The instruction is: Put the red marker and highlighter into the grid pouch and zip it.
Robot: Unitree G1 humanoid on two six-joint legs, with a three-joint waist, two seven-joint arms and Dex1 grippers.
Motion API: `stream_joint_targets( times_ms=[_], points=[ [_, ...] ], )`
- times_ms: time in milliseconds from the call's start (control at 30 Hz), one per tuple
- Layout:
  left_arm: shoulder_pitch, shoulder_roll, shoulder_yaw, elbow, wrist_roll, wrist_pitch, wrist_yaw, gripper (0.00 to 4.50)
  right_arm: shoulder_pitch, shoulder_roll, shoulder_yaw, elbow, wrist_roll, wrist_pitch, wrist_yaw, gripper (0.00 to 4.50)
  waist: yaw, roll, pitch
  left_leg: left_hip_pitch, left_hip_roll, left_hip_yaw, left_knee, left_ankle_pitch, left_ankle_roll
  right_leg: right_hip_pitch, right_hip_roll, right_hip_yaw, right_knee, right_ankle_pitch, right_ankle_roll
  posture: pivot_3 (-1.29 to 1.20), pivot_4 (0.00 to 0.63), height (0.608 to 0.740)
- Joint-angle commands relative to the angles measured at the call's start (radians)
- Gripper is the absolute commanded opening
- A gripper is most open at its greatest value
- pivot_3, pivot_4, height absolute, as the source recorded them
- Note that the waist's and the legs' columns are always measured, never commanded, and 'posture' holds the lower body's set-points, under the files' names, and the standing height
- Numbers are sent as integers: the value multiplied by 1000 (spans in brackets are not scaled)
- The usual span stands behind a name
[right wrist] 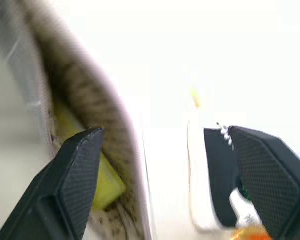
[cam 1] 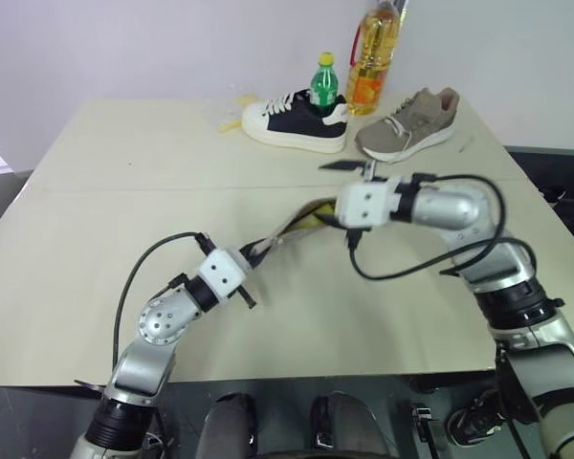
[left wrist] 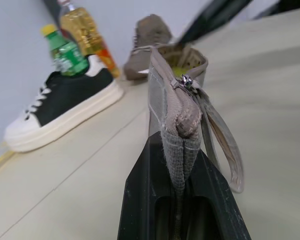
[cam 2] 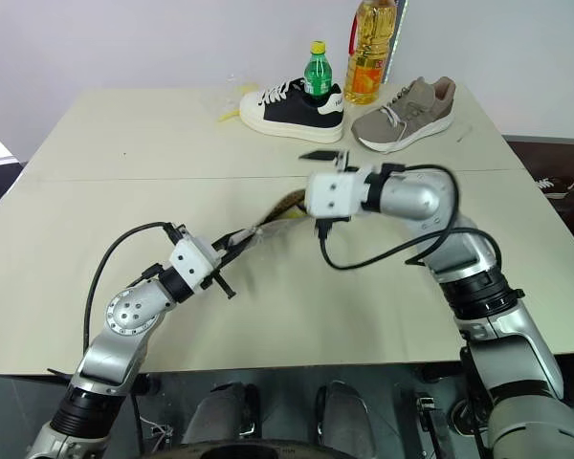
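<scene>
The grid pouch [cam 1: 285, 229] hangs above the table, stretched between my two arms. My left gripper [left wrist: 180, 150] is shut on its near end, just below the zipper pull [left wrist: 186, 81]. The far end of the pouch gapes open, and the yellow highlighter [right wrist: 106, 186] lies inside that mouth. My right gripper [right wrist: 155, 140] stands open right at the pouch's open rim [right wrist: 85, 95], with one side of it between its fingers [right wrist: 75, 170]. From the head, the right gripper [cam 1: 331, 195] sits just above and behind the pouch's far end. The red marker is hidden.
At the table's [cam 1: 124, 191] far side stand a black-and-white shoe [cam 1: 292, 120] with a green bottle [cam 1: 323, 81] in it, an oil bottle [cam 1: 371, 62] and a beige sneaker [cam 1: 409, 122]. A yellow scrap [cam 1: 231, 124] lies left of the shoe.
</scene>
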Motion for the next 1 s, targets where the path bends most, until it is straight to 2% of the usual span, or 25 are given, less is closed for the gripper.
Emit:
stream_joint_targets(
  times_ms=[33, 167, 300, 533, 633, 833, 867, 1000],
  points=[
    [-49, -41, 47, -16, -71, 40, 36, 0, -11, 30, -100, -97, 209, 273, 28, 4112, 0, 0, 0, 0, 0, 0, 0, 0, 0, 0, 0, 0, 0, 0, 0, 0, 150, 702],
    [-95, -106, 75, 0, -136, 82, 71, 0, 84, 56, -89, -239, 349, 559, 12, 4112, 1, 0, 0, 0, 0, -1, 0, 0, 0, 1, 0, 0, 0, 0, 0, 0, 150, 702],
    [-102, -130, 86, -3, -161, 97, 81, 0, 133, 186, -66, -316, 418, 788, -134, 4112, -6, 0, 0, 1, 0, -1, -1, 0, 0, 1, 0, 0, 0, 0, 0, 0, 150, 702],
    [-99, -134, 96, -9, -174, 105, 94, 0, 105, 352, -36, -281, 410, 856, -311, 4112, 1, 0, 0, 1, -1, -1, 0, 0, 0, 0, 0, 0, 0, 0, 0, 0, 150, 702],
    [-89, -135, 90, -19, -167, 107, 99, 0, 90, 400, -37, -250, 409, 845, -354, 3220, 0, 0, 0, 0, -1, 0, -1, 0, 0, 0, 0, 0, 0, 0, 0, 0, 150, 702],
    [-72, -136, 91, -30, -164, 105, 106, 0, 67, 414, -51, -236, 430, 834, -366, 223, -2, 0, 0, 0, -1, 0, -1, 0, 0, 0, 0, 0, 0, 0, 0, 0, 150, 702],
    [-69, -136, 91, -32, -162, 104, 109, 0, 62, 408, -52, -232, 429, 829, -364, 30, -2, 0, 0, 0, -1, -1, -1, 0, 0, -1, 0, 0, 0, 0, 0, 0, 150, 702],
    [-57, -117, 87, -41, -144, 99, 109, 0, 9, 353, -85, -159, 386, 763, -380, 30, -2, 0, 0, 0, 0, 0, -1, 0, 0, -1, 0, 0, 0, 0, 0, 0, 150, 702]
  ],
)
